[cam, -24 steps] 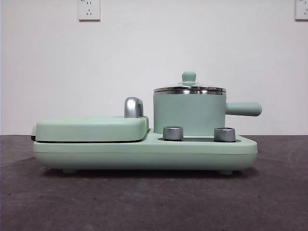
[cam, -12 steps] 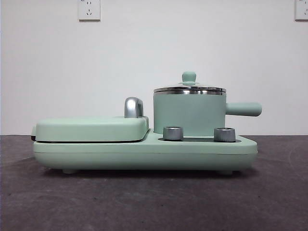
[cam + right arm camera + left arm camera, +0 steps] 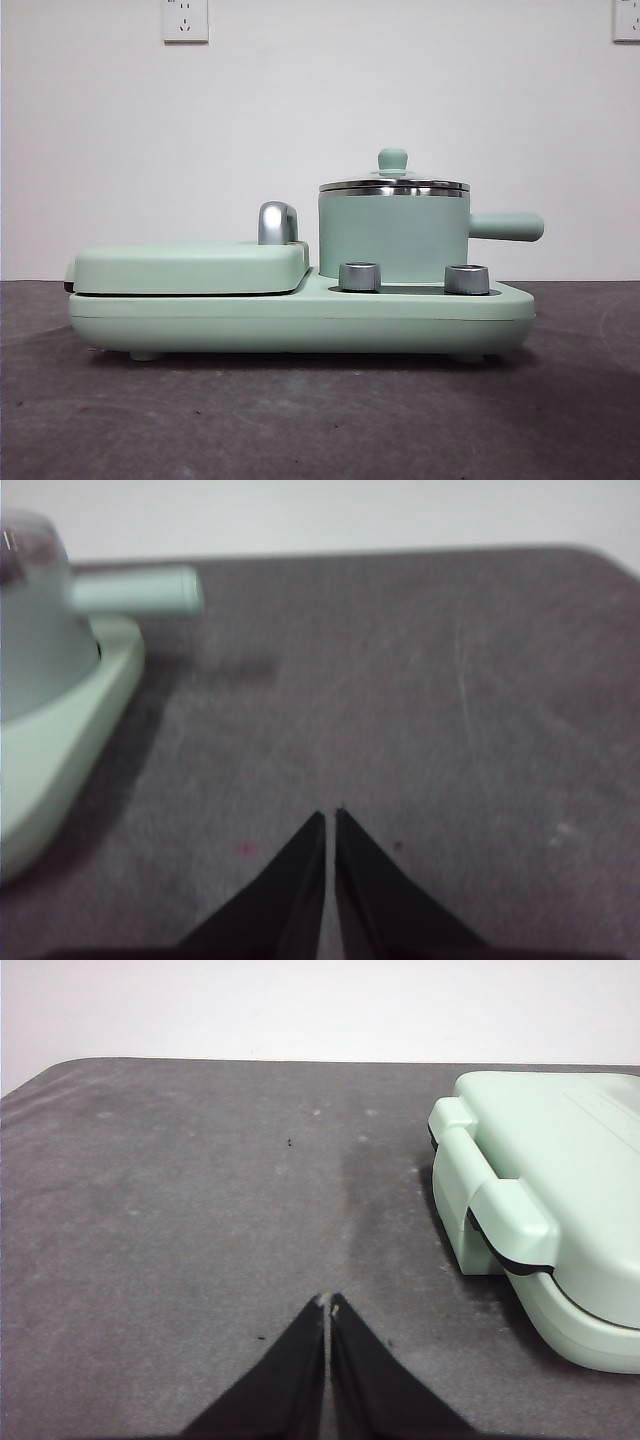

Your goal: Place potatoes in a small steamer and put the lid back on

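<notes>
1. Nothing on the table has moved since the earlier frames.
2. Mint-green cooker base [image 3: 300, 318] sits on the grey table [image 3: 300, 420], its flat griddle cover [image 3: 190, 268] down.
3. Small steamer [image 3: 393, 238] stands on the base, lid [image 3: 393, 184] seated; its contents are hidden.
4. Left gripper [image 3: 327, 1305] hovers clenched beside the cover; right gripper [image 3: 329, 817], clenched, is well apart from the steamer's handle [image 3: 135, 590].

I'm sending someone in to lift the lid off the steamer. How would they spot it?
Find the long mint-green cooker base on the dark table. On its right half stands the small steamer, and the lid sits on top. It alone has a shiny steel rim with a small mint-green knob, unlike the flat griddle cover beside it.
</notes>
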